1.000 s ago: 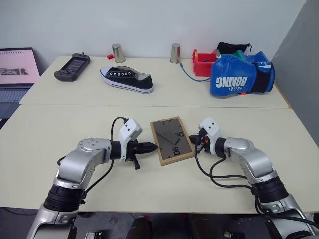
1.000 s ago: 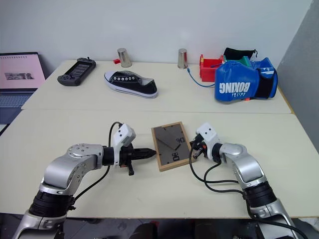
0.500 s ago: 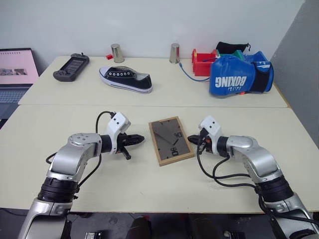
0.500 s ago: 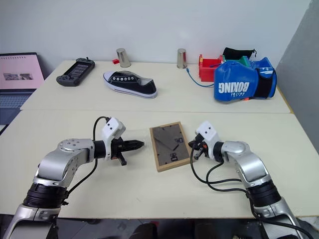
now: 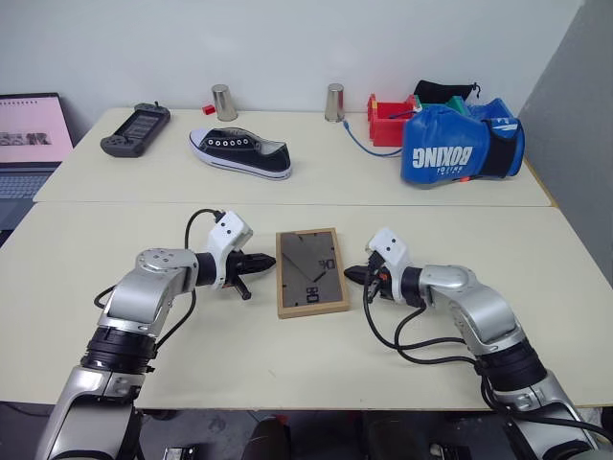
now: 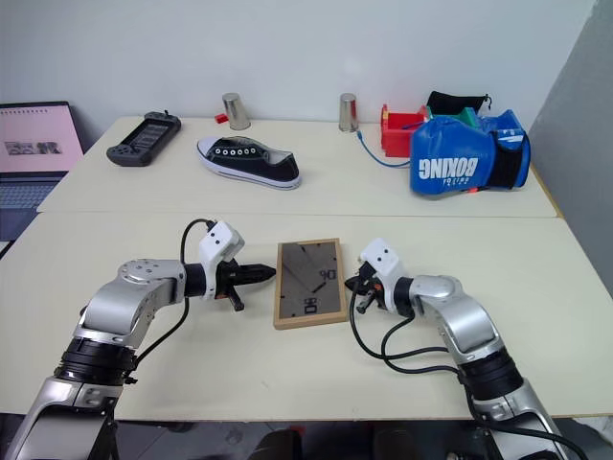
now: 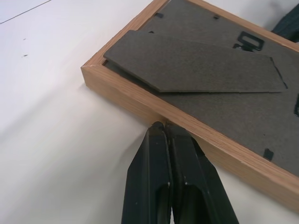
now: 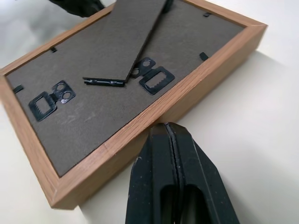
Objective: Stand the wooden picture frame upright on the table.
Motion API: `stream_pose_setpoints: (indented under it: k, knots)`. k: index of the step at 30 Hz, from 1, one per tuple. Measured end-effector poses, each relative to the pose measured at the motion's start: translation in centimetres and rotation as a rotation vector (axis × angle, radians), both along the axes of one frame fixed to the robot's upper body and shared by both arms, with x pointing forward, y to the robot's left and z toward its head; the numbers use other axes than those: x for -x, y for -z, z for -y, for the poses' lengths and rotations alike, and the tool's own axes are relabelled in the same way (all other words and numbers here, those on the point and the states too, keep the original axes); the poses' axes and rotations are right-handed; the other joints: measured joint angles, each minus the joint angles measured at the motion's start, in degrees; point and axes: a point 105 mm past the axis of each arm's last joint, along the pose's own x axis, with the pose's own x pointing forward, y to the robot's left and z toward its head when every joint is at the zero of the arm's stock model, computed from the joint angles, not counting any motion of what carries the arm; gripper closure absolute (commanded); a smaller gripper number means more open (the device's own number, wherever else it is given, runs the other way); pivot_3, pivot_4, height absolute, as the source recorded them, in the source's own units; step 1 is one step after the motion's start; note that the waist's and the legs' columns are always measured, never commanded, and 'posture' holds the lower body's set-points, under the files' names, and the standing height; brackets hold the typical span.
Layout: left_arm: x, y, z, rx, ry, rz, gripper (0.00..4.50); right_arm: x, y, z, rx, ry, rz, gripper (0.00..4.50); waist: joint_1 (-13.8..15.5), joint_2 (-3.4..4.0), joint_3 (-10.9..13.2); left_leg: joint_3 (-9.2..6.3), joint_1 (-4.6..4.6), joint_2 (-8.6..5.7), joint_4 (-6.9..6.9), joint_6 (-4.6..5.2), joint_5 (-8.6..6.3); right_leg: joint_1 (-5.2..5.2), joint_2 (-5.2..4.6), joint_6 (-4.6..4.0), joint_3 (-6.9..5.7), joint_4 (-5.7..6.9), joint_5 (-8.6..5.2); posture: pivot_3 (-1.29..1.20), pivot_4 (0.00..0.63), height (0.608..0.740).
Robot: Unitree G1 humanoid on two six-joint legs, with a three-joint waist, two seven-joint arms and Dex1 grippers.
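One wooden picture frame, two metal cups

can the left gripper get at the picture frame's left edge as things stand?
Probably yes. The left gripper, shut, already has its tips at the wooden picture frame's left side rail, seemingly touching it. Nothing lies between them on the table. The frame lies flat, back panel up, with the right gripper at the opposite rail.
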Motion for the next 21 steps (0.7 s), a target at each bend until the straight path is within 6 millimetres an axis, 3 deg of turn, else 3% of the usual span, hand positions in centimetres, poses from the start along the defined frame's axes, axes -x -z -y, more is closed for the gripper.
stream_pose_setpoints:
  k: [11,15,21]
  knots:
    - [-0.2,-0.3,-0.7,-0.017,-0.002,0.019,4.43,0.2,-0.3,-0.5,0.000,-0.034,-0.001,4.50,0.0,0.00,0.0,-0.02,0.00,0.00,0.00,0.00,0.00,0.00,0.00,0.00,-0.03,0.00,0.00,0.00,0.150,0.740]
    - [0.2,-1.1,-2.3,-0.009,-0.019,0.009,4.43,-0.3,-0.5,2.0,0.054,-0.015,0.014,4.50,0.1,0.00,0.0,-0.02,-0.02,-0.01,0.00,0.00,0.00,0.00,-0.01,0.00,-0.03,-0.02,0.00,0.00,0.150,0.740]
    - [1.3,-3.1,-3.8,0.166,-0.044,-0.104,3.35,-1.6,-0.9,5.5,0.129,0.006,0.069,4.50,0.0,0.00,0.0,-0.02,-0.02,-0.01,-0.01,0.01,0.00,0.00,0.00,0.00,-0.05,-0.02,-0.01,0.00,0.150,0.740]
